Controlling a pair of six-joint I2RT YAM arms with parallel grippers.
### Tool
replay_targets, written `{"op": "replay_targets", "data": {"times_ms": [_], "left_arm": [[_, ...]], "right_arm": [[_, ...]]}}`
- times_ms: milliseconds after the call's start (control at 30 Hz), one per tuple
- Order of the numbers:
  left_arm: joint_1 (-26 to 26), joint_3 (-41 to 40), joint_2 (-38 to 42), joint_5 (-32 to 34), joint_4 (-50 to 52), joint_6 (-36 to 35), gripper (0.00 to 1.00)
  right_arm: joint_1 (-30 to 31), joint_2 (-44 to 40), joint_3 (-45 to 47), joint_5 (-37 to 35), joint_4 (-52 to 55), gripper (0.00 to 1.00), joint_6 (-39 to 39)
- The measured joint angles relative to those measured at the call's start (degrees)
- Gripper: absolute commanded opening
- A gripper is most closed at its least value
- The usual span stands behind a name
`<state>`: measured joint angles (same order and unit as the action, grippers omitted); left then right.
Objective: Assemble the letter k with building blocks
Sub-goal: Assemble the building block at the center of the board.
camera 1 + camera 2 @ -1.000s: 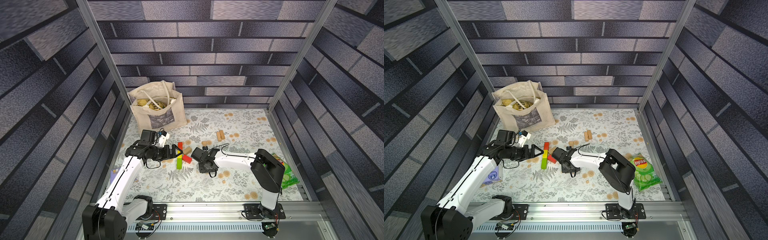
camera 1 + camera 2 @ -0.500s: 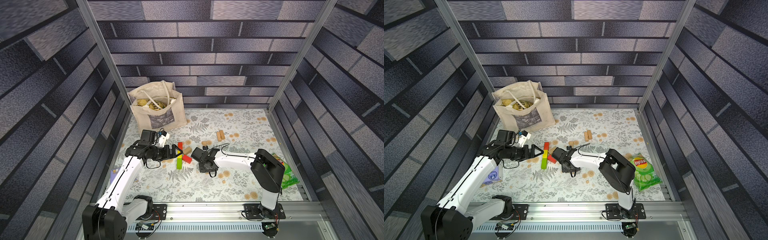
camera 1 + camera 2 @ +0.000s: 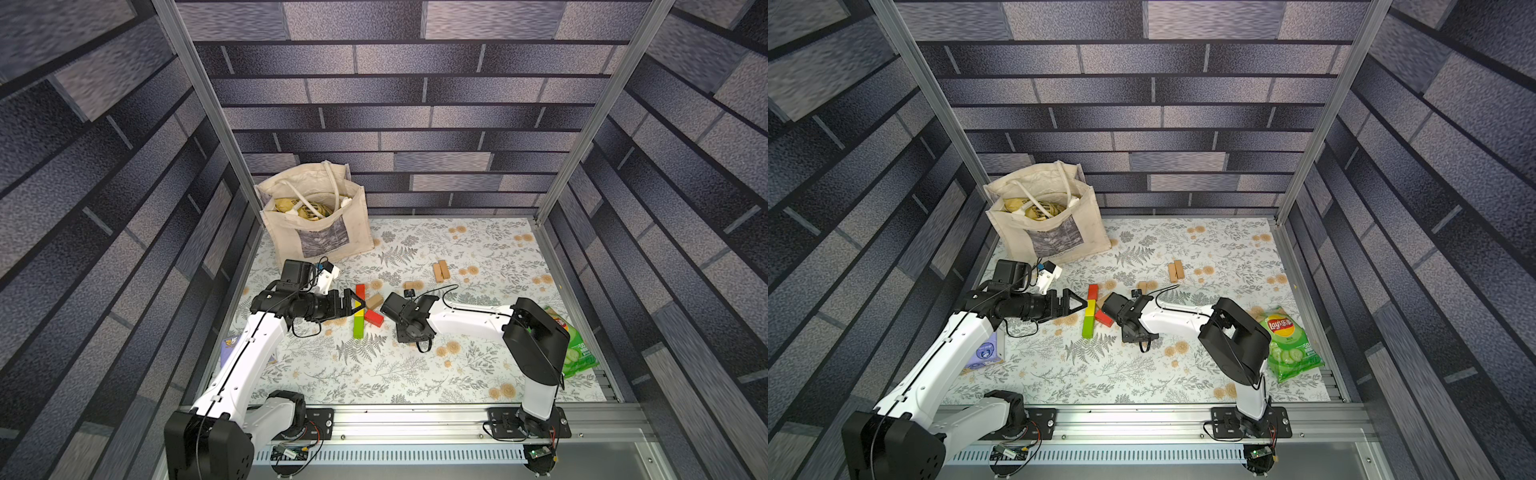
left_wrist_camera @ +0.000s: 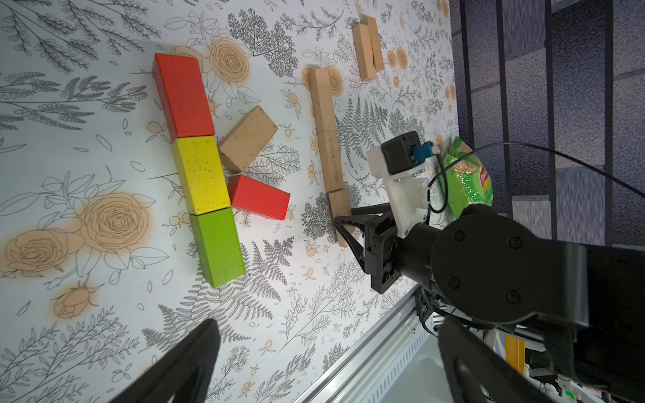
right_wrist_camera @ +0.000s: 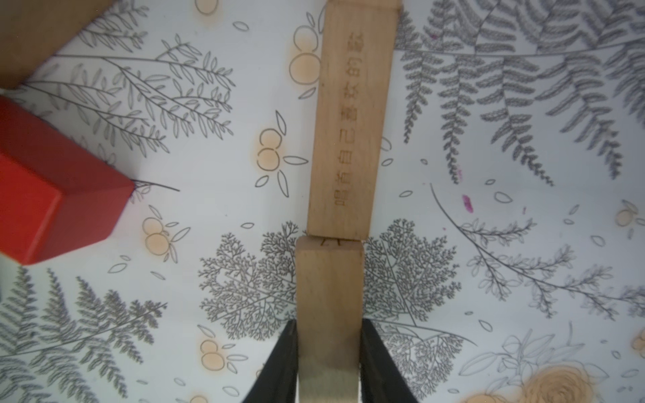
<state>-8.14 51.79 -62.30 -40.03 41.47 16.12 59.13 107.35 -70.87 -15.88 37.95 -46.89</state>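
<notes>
A red block (image 4: 183,94), a yellow block (image 4: 200,174) and a green block (image 4: 218,247) lie end to end in a straight column. A plain block (image 4: 247,137) and a second red block (image 4: 260,197) slant off the yellow one. Beside them, plain bars (image 4: 321,101) form a line. My right gripper (image 5: 328,335) is shut on that line's near-end bar (image 5: 328,286); in both top views the gripper (image 3: 390,312) (image 3: 1112,309) hides it. High and left of the coloured column (image 3: 358,309), my left gripper (image 4: 330,324) is open and holds nothing.
Two plain bars (image 3: 440,271) lie side by side further back. A cloth tote bag (image 3: 320,224) stands at the back left. A green crisp packet (image 3: 1289,345) lies by the right arm's base, and a purple packet (image 3: 982,353) under the left arm.
The right gripper's jaws have drawn in slightly on the plain bar. Neither arm nor any block has visibly shifted.
</notes>
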Motion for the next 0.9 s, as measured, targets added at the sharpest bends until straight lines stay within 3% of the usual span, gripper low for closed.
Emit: {"op": "replay_targets", "data": {"times_ms": [900], "left_arm": [[0.0, 0.0, 0.0, 0.0, 0.0, 0.0, 1.0]], "right_arm": [[0.0, 0.0, -0.2, -0.6, 0.8, 0.34, -0.2]]}}
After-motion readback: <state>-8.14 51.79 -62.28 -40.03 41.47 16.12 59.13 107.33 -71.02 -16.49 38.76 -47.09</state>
